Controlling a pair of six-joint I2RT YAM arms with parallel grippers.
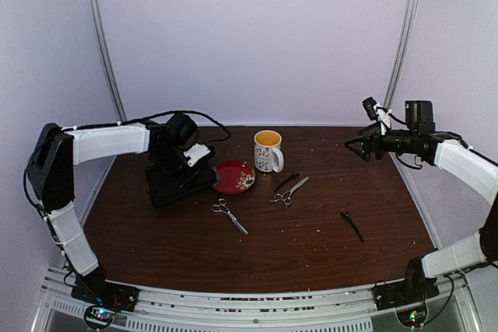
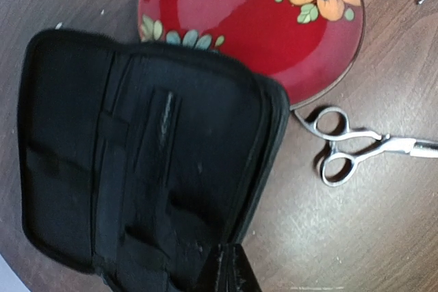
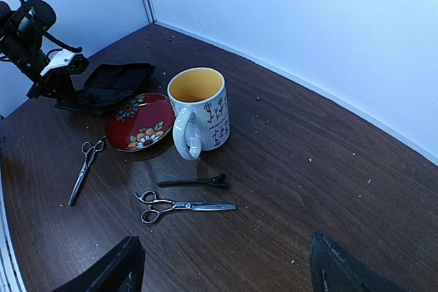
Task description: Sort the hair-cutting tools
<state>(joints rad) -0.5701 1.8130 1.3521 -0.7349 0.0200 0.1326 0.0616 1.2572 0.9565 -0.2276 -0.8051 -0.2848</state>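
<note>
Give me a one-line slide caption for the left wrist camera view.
Open black zip case beside a red floral saucer, silver scissors lying next to them on the wooden table.

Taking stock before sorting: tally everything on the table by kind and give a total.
Scissors: 2
Black clips: 2
Black zip case: 1
Red saucer: 1
Mug: 1
Total: 7
</note>
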